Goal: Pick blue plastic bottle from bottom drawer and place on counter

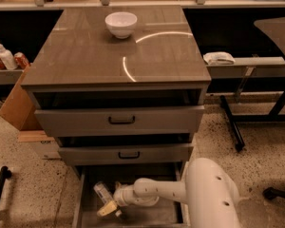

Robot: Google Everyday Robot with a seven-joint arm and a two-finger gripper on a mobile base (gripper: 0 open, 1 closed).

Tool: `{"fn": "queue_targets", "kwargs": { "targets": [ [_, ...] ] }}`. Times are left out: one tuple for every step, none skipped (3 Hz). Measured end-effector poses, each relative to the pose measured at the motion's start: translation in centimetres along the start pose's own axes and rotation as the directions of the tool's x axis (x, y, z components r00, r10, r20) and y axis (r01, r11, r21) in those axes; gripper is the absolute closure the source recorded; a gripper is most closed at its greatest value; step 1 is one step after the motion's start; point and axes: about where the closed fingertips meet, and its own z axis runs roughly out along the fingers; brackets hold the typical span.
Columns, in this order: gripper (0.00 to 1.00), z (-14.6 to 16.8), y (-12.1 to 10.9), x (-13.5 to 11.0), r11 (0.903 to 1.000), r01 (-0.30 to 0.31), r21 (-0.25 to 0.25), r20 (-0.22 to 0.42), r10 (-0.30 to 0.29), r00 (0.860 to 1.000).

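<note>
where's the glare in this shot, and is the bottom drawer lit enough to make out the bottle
Camera view: curved white glare arcs streak the glossy counter beside and in front of the white bowl. Camera view: the bottom drawer lies dim under the upper drawers, yet the blue plastic bottle shows at its left, with the tool just in front of it inside the drawer.

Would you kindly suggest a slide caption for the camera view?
Arm reaches into the open bottom drawer, gripper beside the blue plastic bottle; a white bowl sits on the counter.
</note>
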Motion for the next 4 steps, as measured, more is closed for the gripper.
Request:
{"fn": "queue_targets", "kwargs": {
  "targets": [
    [0.00,1.9,0.1,0.3,1.0000,0.000,-0.004,-0.020,0.000,1.000],
    [0.19,3.1,0.2,0.6,1.0000,0.002,-0.001,-0.035,-0.002,0.999],
    [0.49,3.8,0.2,0.9,1.0000,0.004,0.001,-0.042,-0.004,0.999],
    [0.72,3.5,0.0,0.9,0.9999,0.009,0.009,-0.040,-0.009,0.999]
  ]
}}
